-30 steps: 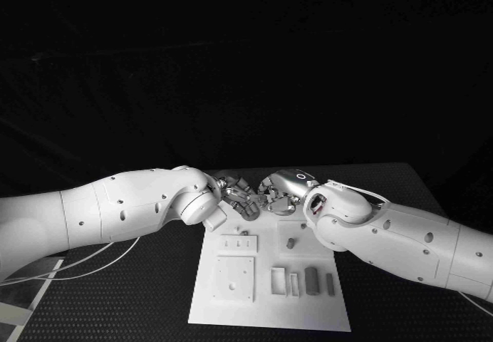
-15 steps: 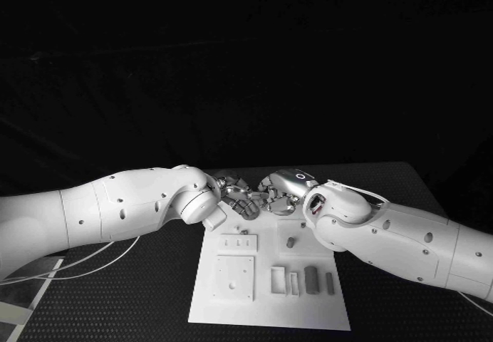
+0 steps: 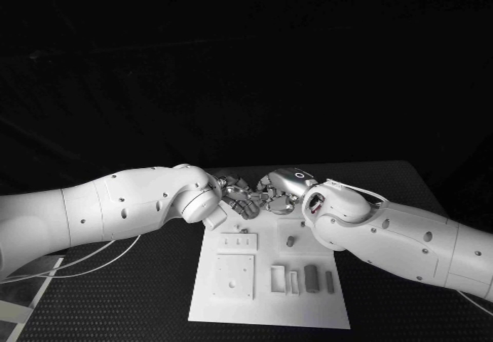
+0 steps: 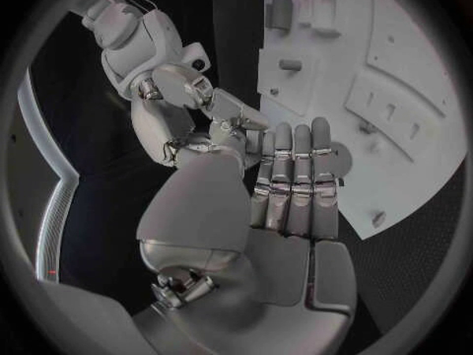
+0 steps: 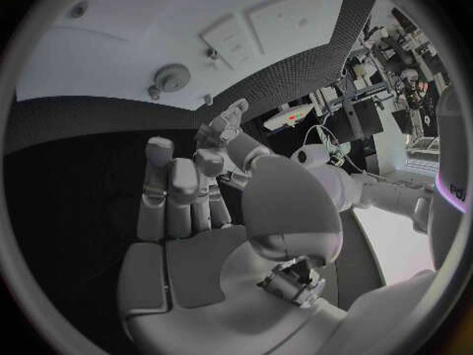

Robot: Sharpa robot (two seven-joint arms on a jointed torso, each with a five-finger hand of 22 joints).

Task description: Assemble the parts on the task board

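The left robot hand (image 3: 239, 198) and right robot hand (image 3: 279, 192) meet at the task board's (image 3: 269, 311) far edge, perhaps passing a part; I cannot tell their grip

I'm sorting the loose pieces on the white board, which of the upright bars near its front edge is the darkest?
The dark grey bar, second from the right in the front row on the task board; the bars beside it are white or paler grey.

The task board (image 3: 269, 299) lies in the middle of the surface (image 3: 113, 299), reaching toward its near edge. The left hand (image 3: 239, 197) and right hand (image 3: 277, 191) meet fingertip to fingertip above the board's far edge. Upright parts (image 3: 311, 278) stand in a row near the board's near right corner; another part (image 3: 291, 241) stands behind them.
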